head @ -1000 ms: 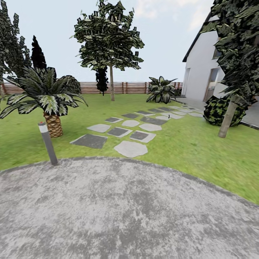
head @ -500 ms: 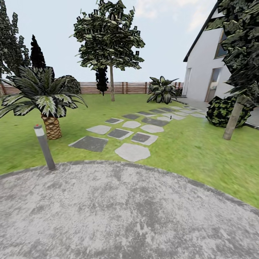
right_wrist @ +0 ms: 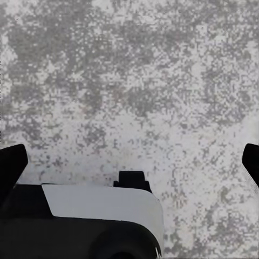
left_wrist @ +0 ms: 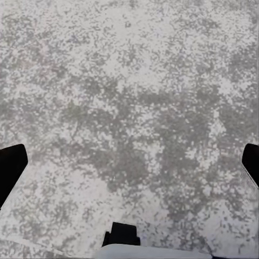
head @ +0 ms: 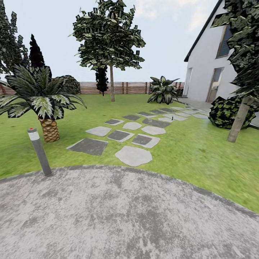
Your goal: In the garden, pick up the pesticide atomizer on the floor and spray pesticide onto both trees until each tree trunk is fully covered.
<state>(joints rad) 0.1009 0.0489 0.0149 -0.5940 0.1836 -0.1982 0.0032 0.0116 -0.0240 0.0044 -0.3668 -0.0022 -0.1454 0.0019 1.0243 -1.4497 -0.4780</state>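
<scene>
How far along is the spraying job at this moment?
Nothing looks done. Both grippers, left and right, are open and empty over the mottled grey paved patio. A tiny dark upright speck on the grey stepping stones may be the atomizer, too small to tell. Left: fetch it, then spray the far straight grey-brown trunk and the near leaning trunk.

The round patio (head: 118, 216) looks like rough, matt concrete, mottled in grey and white, and the stepping stones (head: 133, 155) at its 12 o'clock edge are flat matt slabs, some pale and some dark grey. The fence (head: 133, 87) is of brown wooden slats, the house wall (head: 205, 72) is smooth matt white. The palm trunk (head: 49, 130) at 10 o'clock has a rough woven-looking bark, and the post (head: 39, 153) beside it seems smooth grey metal.
</scene>
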